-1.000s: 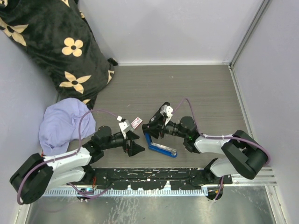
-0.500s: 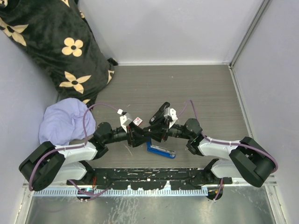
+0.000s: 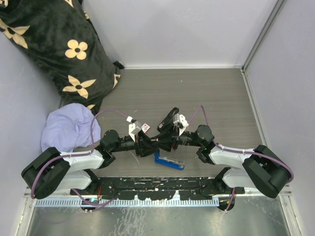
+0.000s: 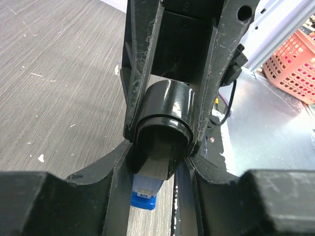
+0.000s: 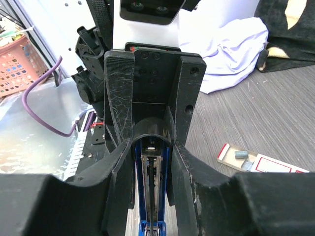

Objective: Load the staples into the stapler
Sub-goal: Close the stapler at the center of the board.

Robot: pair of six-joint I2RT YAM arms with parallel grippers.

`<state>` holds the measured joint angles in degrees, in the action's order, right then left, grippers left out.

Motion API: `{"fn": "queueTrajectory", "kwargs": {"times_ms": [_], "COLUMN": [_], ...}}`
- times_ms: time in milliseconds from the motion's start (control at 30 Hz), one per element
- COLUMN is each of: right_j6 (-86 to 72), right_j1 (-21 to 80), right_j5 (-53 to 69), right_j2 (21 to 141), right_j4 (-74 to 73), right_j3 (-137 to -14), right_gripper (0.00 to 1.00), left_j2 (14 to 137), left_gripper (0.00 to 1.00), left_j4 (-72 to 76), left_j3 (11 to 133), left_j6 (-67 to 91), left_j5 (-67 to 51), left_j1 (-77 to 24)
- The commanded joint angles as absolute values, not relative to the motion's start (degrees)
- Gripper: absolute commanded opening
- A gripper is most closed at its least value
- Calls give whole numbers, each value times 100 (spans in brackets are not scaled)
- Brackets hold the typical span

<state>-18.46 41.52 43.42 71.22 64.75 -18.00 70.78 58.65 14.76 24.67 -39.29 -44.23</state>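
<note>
The tiny flat white cardboard box of staples (image 3: 144,128) with a red-pink label lies on the table just above the left gripper (image 3: 149,143), beside it and outside its fingers. In the right wrist view the box of staples (image 5: 268,163) sits at the lower right, its tray slid out with grey strips showing.

Both pincers meet at frame centre on the black plastic stapler with a blue base (image 3: 170,161). The right gripper (image 3: 160,141) pinches the stapler (image 5: 150,196) by its sides, and we look down into the open metal channel. The left gripper (image 4: 160,147) has its fingers (image 4: 123,167) pressed against both flanks of the stapler's (image 4: 165,105) glossy, rounded black end, so it too clamps the stapler. From above, the blue base runs toward the lower right.

The grey wood-grain table (image 3: 197,93) is matte, with small pale flecks. A crumpled lilac cloth (image 3: 66,130) lies at the left, and above it a black plush cushion with cream flowers (image 3: 49,44) fills the upper left corner. Plain pale lavender walls (image 3: 172,29) enclose the table. A salmon-orange plastic lattice basket (image 4: 293,64) shows beyond the table edge.
</note>
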Motion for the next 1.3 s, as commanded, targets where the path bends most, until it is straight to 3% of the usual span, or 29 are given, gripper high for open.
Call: {"fn": "queueTrajectory", "kwargs": {"times_ms": [0, 100, 200, 300, 433, 533, 633, 800, 1033, 1267], "right_j6": [-2000, -1994, -1936, -1730, -1307, -1015, -795, -573, -700, -752], "right_j1": [4156, 4154, 4155, 4153, 4148, 4142, 4133, 4074, 4076, 4077], "right_j5": [4430, 4417, 4355, 4276, 3968, 3783, 3679, 3203, 728, 241], "right_j2": [6976, 6974, 6916, 6782, 6412, 5999, 5570, 4876, 4114, 3651], "right_j4": [7098, 7022, 6873, 6442, 5396, 4813, 4024, 2871, 1062, 674], "right_j3": [-2013, -2008, -2012, -2078, -2224, -2256, -2398, -2578, -2888, -2670], "right_gripper": [7, 10, 24, 44, 60, 65, 81, 82, 86, 89], "left_j2": [7105, 7131, 7120, 7038, 6697, 6390, 6165, 5955, 6089, 6454], "left_gripper": [34, 18, 2, 0, 0, 0, 0, 0, 0, 0], "left_j4": [6330, 6325, 6255, 6094, 5170, 4519, 3798, 2668, 1366, 497], "left_j3": [1695, 1673, 1618, 1578, 1607, 1618, 1689, 1920, 2491, 3092], "left_j6": [2439, 2437, 2371, 2211, 1652, 1280, 869, 328, -67, -257], "left_j5": [-4026, -4019, -3982, -3895, -3725, -3425, -3034, -2354, -1584, -1104], "left_j1": [-4519, -4560, -4564, -4567, -4565, -4628, -4724, -5044, -5620, -5959]}}
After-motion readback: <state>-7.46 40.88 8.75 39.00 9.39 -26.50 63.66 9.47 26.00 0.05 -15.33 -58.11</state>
